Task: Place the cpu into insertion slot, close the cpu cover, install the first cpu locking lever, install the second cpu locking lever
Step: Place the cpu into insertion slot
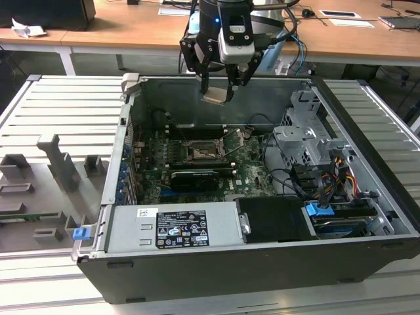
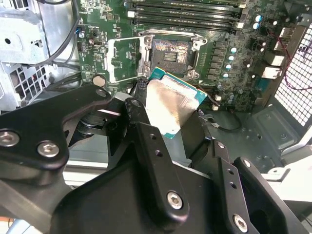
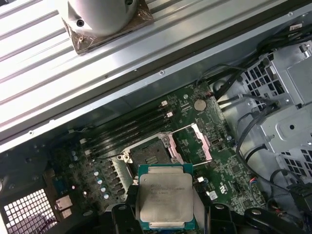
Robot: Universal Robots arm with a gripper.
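cpu (image 3: 165,195): dull brushed metal lid | cpu cover (image 3: 201,142): shiny bare metal | case wall (image 1: 262,102): matt grey sheet metal

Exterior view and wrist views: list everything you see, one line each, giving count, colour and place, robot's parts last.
case: one, black and grey, on the slatted table
table: one, grey, under the case
board: one, green, inside the case
slot: one, dark with silvery rim, on the board, empty
cover: one, silvery, swung open beside the slot
memory slots: several, black, beside the slot
power supply: one, grey, at the case's near edge in the exterior view
drive cage: one, silvery, at the exterior view's right
desk: one, wooden, behind the case
cpu: one, silver-grey, held over the open case
gripper: one, black, fingers shut on the cpu
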